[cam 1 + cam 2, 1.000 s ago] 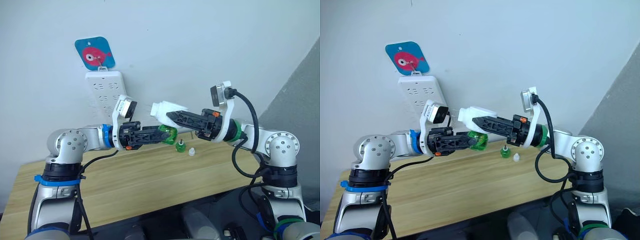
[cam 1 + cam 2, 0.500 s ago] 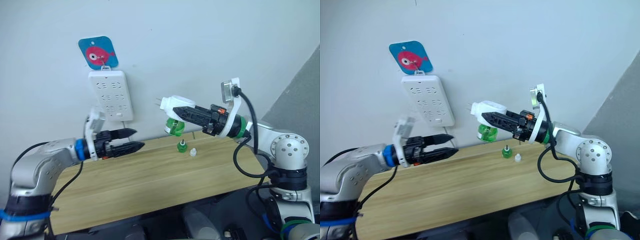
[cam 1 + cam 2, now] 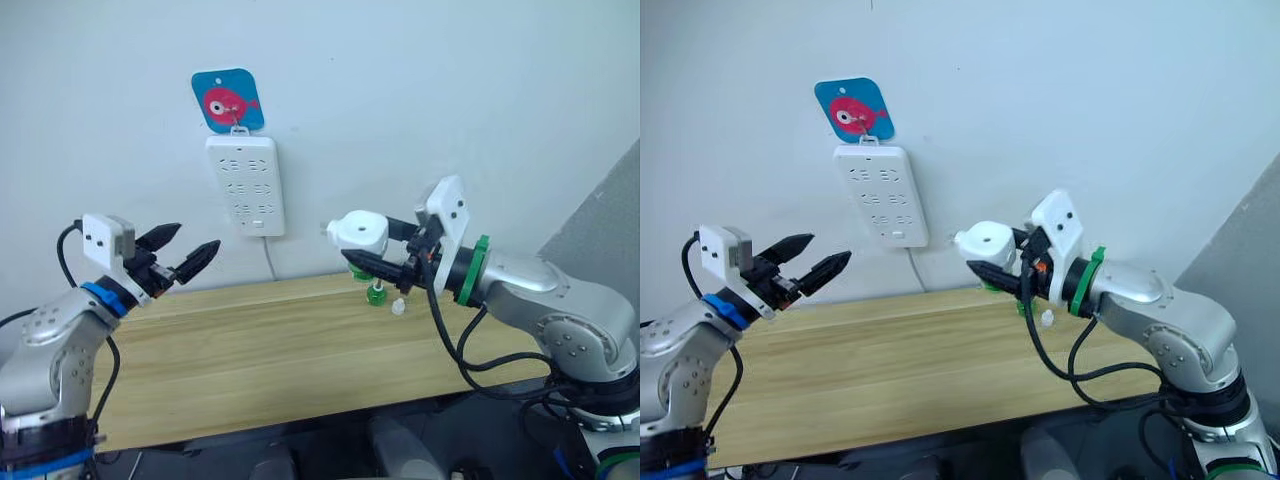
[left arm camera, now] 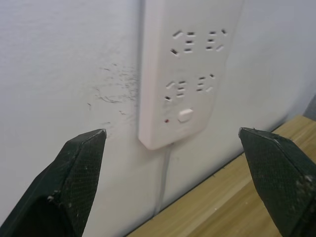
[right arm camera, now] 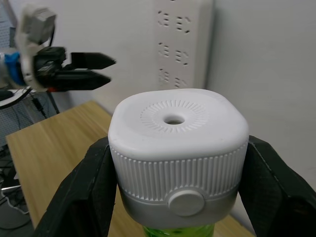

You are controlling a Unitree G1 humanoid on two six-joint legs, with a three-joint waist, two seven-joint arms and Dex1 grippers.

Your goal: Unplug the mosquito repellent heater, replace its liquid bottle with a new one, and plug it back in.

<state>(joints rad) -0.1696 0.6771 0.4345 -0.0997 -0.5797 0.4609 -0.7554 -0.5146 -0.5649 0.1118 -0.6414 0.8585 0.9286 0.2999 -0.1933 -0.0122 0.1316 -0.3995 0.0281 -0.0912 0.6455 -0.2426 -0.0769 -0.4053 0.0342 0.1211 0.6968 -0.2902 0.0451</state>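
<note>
My right gripper (image 5: 173,163) clamps the mosquito repellent heater (image 5: 177,148) between both fingers, vent facing up, green bottle below. My left gripper (image 4: 173,163) gapes empty, facing the power strip (image 4: 190,64).

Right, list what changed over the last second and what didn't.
The left gripper let go of the green bottle, opened and pulled back to the robot's left. The right gripper kept the mosquito repellent heater, bottle now fitted under it. The power strip, small green bottle and white cap stayed put.
</note>
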